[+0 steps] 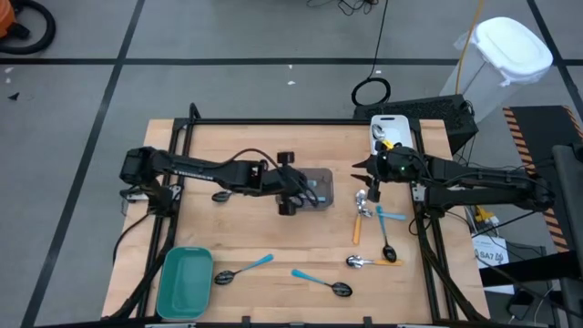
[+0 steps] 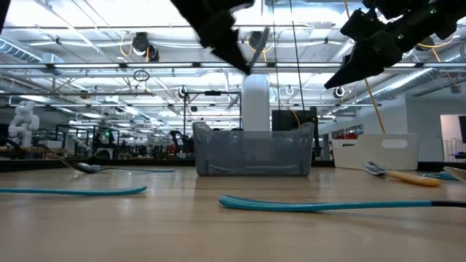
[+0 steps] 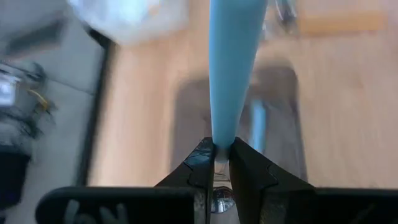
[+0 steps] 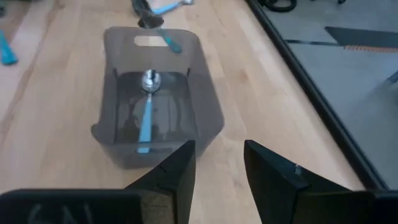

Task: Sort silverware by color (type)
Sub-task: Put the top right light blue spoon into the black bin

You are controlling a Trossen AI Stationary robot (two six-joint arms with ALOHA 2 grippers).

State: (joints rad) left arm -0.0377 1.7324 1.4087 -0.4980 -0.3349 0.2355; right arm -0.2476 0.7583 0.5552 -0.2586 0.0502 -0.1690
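My left gripper [image 1: 296,189] is shut on a spoon with a light-blue handle [image 3: 231,62] and holds it over the left end of the grey bin [image 1: 319,187]. Another blue-handled, silver-bowled spoon [image 4: 147,109] lies flat on the bin's floor. My right gripper [image 4: 219,149] hangs open and empty above the table, right of the bin [image 4: 158,93]. More silverware lies loose on the wood: blue-handled spoons [image 1: 241,270] [image 1: 321,281] near the front edge, an orange-handled one [image 1: 358,226] and others at the right. My left gripper pinches the light-blue handle between its two fingers at the end next to the bowl [image 3: 222,138]; a bit of shiny bowl [image 3: 217,200] shows behind the fingertips. The handle slants up from the fingertips, at a steep angle to the fingers. The spoon is lifted clear above the grey bin.
A teal tray [image 1: 185,282] sits at the near left corner and a white bin [image 1: 387,128] at the far right. A dark-bowled spoon [image 1: 219,196] lies left of the grey bin. Black frame rails [image 1: 301,121] edge the table. Bare wood lies between the bin and the front spoons.
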